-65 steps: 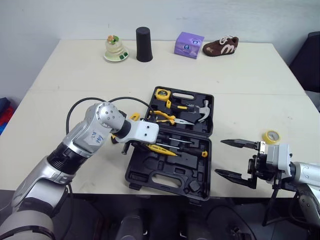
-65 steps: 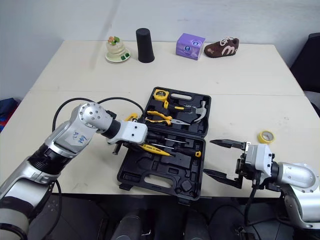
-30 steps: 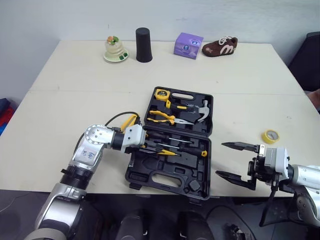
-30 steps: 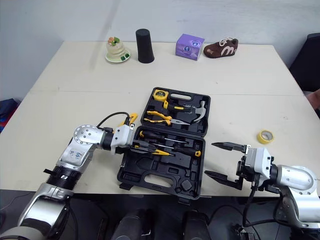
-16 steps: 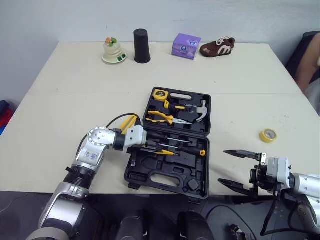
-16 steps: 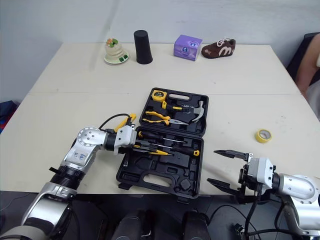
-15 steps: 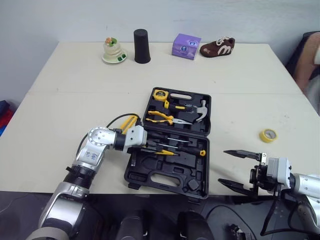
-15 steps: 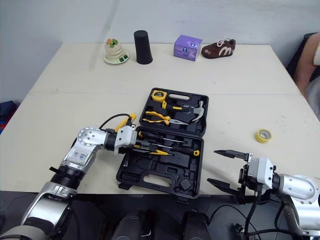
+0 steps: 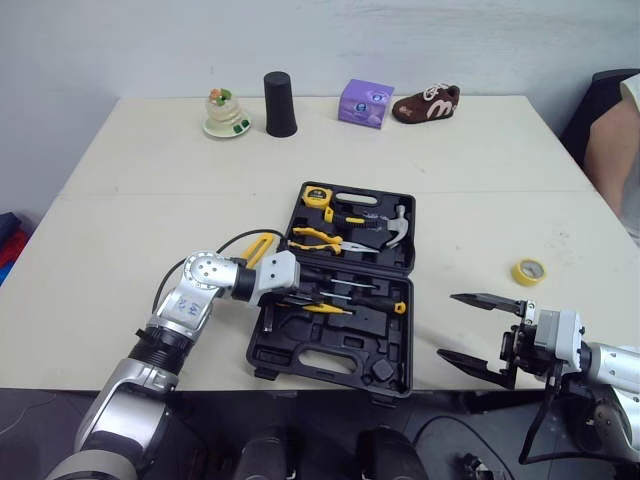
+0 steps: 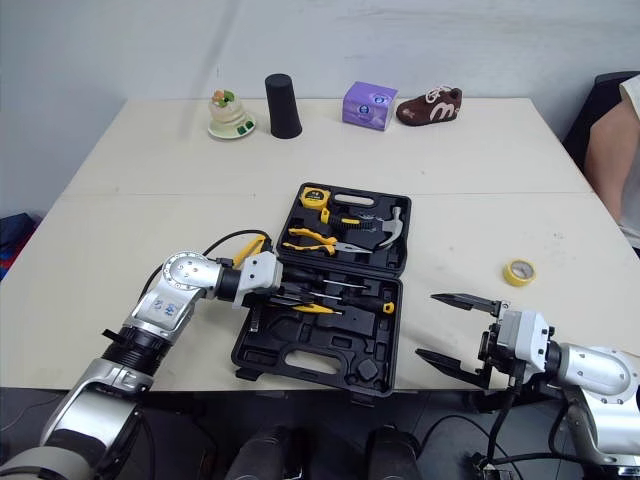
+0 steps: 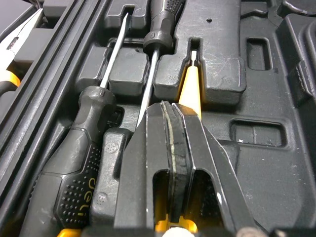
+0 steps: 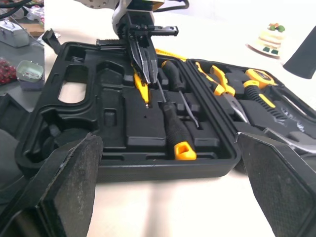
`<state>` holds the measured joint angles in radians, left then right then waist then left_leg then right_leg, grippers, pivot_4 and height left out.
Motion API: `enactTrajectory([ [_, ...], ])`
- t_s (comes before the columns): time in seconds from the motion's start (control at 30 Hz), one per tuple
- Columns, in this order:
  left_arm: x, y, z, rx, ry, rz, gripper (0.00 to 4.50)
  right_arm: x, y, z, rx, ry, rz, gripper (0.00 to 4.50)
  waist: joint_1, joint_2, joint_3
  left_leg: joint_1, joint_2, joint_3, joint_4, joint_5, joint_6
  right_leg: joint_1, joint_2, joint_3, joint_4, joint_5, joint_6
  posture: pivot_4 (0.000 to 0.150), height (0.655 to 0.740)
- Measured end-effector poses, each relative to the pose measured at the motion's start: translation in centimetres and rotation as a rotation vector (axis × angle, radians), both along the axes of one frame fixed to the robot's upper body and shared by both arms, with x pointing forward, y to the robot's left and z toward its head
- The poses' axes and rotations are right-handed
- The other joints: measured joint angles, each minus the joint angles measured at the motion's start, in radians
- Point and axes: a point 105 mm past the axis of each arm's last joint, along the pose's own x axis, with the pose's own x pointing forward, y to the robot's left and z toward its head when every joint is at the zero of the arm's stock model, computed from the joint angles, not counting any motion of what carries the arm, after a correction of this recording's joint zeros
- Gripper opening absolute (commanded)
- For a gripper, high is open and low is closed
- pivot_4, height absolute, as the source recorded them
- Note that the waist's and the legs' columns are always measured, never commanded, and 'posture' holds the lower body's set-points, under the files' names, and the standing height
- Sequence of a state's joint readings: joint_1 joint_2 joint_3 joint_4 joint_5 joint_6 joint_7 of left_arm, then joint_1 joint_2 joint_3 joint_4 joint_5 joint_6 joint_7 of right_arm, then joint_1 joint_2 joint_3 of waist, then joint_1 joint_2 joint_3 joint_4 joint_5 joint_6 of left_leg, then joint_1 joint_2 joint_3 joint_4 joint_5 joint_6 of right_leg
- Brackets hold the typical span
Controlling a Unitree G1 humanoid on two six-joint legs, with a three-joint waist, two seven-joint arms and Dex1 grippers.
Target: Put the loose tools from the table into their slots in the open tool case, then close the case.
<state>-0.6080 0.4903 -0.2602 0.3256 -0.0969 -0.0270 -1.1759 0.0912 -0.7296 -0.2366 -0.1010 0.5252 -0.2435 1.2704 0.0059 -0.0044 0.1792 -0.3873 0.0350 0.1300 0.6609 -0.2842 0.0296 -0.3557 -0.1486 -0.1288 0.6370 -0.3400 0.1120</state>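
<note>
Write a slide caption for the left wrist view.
Left gripper, shut, over a yellow tool lying in the tool case, beside two black-handled screwdrivers.

Bare counter (image 9: 120, 240) lay open left of the tool case (image 9: 330, 347) and between it and the tape roll (image 9: 527, 271), but the left gripper (image 11: 170, 113), its fingers (image 11: 145, 153) shut over a yellow tool (image 11: 190, 89), blocked the case's screwdriver slots.

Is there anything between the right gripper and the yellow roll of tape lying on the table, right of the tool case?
Nothing visible. The right gripper, jaws open, is by the front edge of the beige table. The yellow roll of tape lies farther back, with only bare tabletop between them.
</note>
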Motion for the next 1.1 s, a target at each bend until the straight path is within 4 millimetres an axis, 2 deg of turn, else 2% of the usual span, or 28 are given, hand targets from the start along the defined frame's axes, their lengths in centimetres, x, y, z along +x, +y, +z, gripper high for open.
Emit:
enactTrajectory([
  [0.1,0.3,0.5,1.3,-0.139,0.068,0.101,0.04,0.4,-0.8,0.4,0.002,0.024,-0.046,4.5,-0.005,-0.001,0.001,-0.004,0.0,-0.002,0.0,0.0,0.0,-0.002,-0.001,0.001,0.0,0.0,0.0,0.15,0.74],
  [0.17,0.2,1.5,3.2,-0.232,0.071,0.141,0.65,0.7,-2.3,0.7,-0.006,0.033,-0.106,4.5,-0.007,-0.003,0.002,-0.005,0.0,-0.004,0.0,0.0,0.0,-0.002,-0.001,-0.001,-0.001,0.0,0.0,0.15,0.74],
  [0.23,-0.2,3.2,4.9,-0.244,0.018,0.159,1.31,0.8,-4.0,1.1,-0.017,0.022,-0.169,4.5,-0.01,-0.003,0.002,-0.005,0.0,-0.003,0.0,0.0,-0.001,-0.002,0.0,-0.001,-0.002,0.0,0.0,0.15,0.74],
  [0.3,-0.7,6.0,6.1,-0.245,-0.029,0.217,2.11,0.7,-6.5,1.2,-0.026,0.024,-0.266,4.5,-0.009,-0.003,0.002,-0.004,-0.001,-0.002,-0.002,0.0,-0.001,-0.001,0.0,-0.001,-0.004,0.0,0.0,0.15,0.74],
  [0.4,-1.1,10.1,6.0,-0.29,-0.06,0.379,3.34,0.7,-9.6,1.2,-0.041,-0.013,-0.401,4.5,-0.01,-0.003,0.002,-0.003,-0.001,-0.002,-0.002,0.0,0.001,0.0,-0.001,-0.001,-0.007,0.0,0.0,0.15,0.74],
  [0.43,-1.5,14.1,5.1,-0.303,-0.075,0.555,3.93,0.5,-12.3,1.2,-0.059,-0.045,-0.529,4.5,-0.016,-0.003,0.002,-0.002,-0.001,0.001,-0.006,-0.001,0.001,-0.001,-0.002,0.0,-0.009,0.0,0.001,0.15,0.74],
  [0.47,-1.8,16.8,4.6,-0.309,-0.075,0.67,4.29,-0.1,-14.4,1.2,-0.067,-0.051,-0.62,4.5,-0.016,-0.003,0.003,-0.002,-0.002,0.001,-0.009,0.0,0.001,-0.001,-0.002,0.0,-0.01,0.0,0.001,0.15,0.74],
  [0.5,-2.4,19.8,4.3,-0.316,-0.085,0.8,4.4,-0.8,-16.4,1.0,-0.077,-0.049,-0.71,4.5,-0.016,-0.006,0.004,-0.002,-0.002,0.001,-0.011,0.0,0.0,-0.003,-0.002,0.0,-0.011,0.0,0.001,0.15,0.74],
  [0.6,-3.8,23.0,4.5,-0.323,-0.166,0.941,4.4,-1.1,-18.3,1.3,-0.081,-0.093,-0.801,4.5,-0.013,-0.007,0.004,-0.002,-0.001,0.001,-0.011,0.0,0.0,-0.002,-0.005,0.001,-0.011,0.001,0.001,0.15,0.74],
  [0.7,-6.8,28.1,3.7,-0.311,-0.221,1.179,4.4,-2.5,-21.0,0.9,-0.086,-0.094,-0.935,4.5,-0.012,-0.007,0.004,-0.001,-0.001,0.001,-0.014,-0.003,0.001,-0.003,-0.008,0.001,-0.012,0.0,0.0,0.15,0.74],
  [0.73,-7.7,29.2,3.4,-0.304,-0.224,1.233,4.4,-2.9,-21.6,0.5,-0.086,-0.084,-0.963,4.5,-0.011,-0.007,0.005,-0.001,-0.001,0.0,-0.014,-0.004,0.0,-0.003,-0.008,0.0,-0.012,0.0,-0.001,0.15,0.74],
  [0.93,-13.5,33.5,1.0,-0.218,-0.214,1.501,4.4,-5.4,-24.0,-1.6,-0.104,-0.012,-1.096,4.5,-0.01,-0.007,0.005,-0.001,0.0,0.002,-0.014,-0.008,-0.004,-0.003,-0.008,0.002,-0.013,0.0,-0.001,0.15,0.74],
  [1.0,-14.0,33.7,0.9,-0.214,-0.217,1.526,4.4,-5.4,-24.1,-1.8,-0.105,-0.007,-1.104,4.5,-0.009,-0.007,0.004,-0.001,0.0,0.001,-0.014,-0.007,-0.003,-0.003,-0.009,0.002,-0.013,0.0,-0.002,0.15,0.74],
  [1.1,-13.6,33.1,1.9,-0.22,-0.249,1.503,4.4,-4.8,-23.9,-1.3,-0.097,-0.032,-1.098,4.5,-0.009,-0.007,0.004,-0.001,0.0,0.001,-0.014,-0.007,-0.004,-0.003,-0.01,0.002,-0.013,0.001,-0.002,0.15,0.74],
])
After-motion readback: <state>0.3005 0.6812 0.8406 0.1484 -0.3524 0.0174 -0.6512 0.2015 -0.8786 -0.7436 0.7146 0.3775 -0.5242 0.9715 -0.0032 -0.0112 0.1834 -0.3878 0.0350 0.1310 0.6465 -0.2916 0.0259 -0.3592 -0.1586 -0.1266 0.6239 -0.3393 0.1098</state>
